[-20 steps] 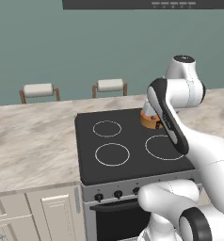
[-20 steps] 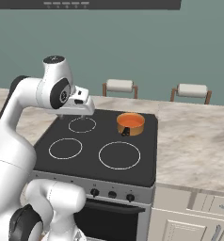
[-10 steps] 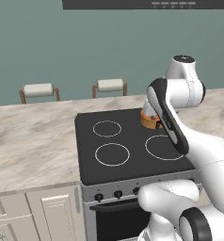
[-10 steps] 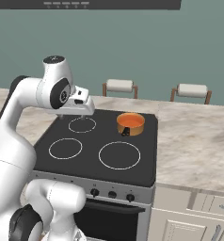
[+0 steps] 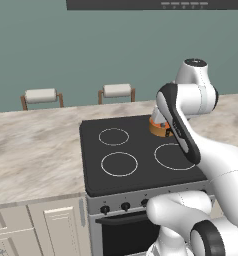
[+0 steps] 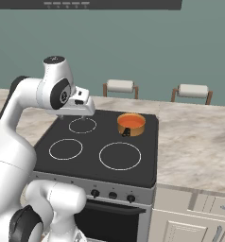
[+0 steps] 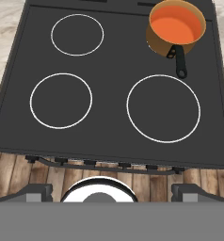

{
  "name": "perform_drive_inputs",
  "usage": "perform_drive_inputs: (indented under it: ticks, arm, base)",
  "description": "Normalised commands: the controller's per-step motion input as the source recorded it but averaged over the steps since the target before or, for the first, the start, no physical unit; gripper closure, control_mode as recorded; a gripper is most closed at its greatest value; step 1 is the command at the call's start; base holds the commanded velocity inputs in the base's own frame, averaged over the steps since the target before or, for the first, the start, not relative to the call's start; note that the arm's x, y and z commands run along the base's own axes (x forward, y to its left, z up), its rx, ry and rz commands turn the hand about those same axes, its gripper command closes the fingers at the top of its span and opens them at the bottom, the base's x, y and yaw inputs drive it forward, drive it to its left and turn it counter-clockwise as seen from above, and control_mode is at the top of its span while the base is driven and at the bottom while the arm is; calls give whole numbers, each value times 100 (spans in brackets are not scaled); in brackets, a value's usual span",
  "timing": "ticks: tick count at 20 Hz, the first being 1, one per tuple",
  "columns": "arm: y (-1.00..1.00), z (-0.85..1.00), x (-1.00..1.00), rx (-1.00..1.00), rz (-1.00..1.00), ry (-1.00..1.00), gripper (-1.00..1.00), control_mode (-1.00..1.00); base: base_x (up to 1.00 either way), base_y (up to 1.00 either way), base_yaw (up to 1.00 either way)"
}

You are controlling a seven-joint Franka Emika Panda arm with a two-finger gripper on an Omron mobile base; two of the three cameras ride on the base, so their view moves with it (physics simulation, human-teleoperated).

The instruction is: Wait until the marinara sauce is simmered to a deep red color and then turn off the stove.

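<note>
The stove (image 7: 109, 117) is a black glass cooktop with four white rings, and a row of small black knobs (image 7: 90, 163) runs along its front. A small copper pot (image 6: 131, 126) stands on the back right ring, its dark handle pointing toward the front. The marinara sauce (image 7: 176, 23) in it is a smooth orange-red. My gripper (image 6: 72, 116) hangs open high up in front of the stove, well left of the pot, with nothing between its fingertips (image 7: 36, 192). In the left base view my arm hides most of the pot (image 5: 158, 130).
Marble counter flanks the stove on the left (image 5: 36, 150) and the right (image 6: 194, 142). Two stools (image 5: 41, 96) (image 5: 116, 91) stand behind the counter. A range hood (image 5: 156, 4) hangs above. Knobs (image 6: 112, 194) sit over the dark oven door.
</note>
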Motion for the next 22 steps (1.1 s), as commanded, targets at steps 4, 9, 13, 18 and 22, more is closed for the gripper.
perform_drive_inputs:
  ticks: [4,9,13,18,22]
  arm:
    - [0,0,0,0,0,0,-100,-100]
    - [0,0,0,0,0,0,-100,-100]
    - [0,0,0,0,0,0,-100,-100]
    - [0,0,0,0,0,0,-100,-100]
    - [0,0,0,0,0,0,-100,-100]
  base:
    - [0,0,0]
    - [0,0,0]
    - [0,0,0]
    - [0,0,0]
    - [0,0,0]
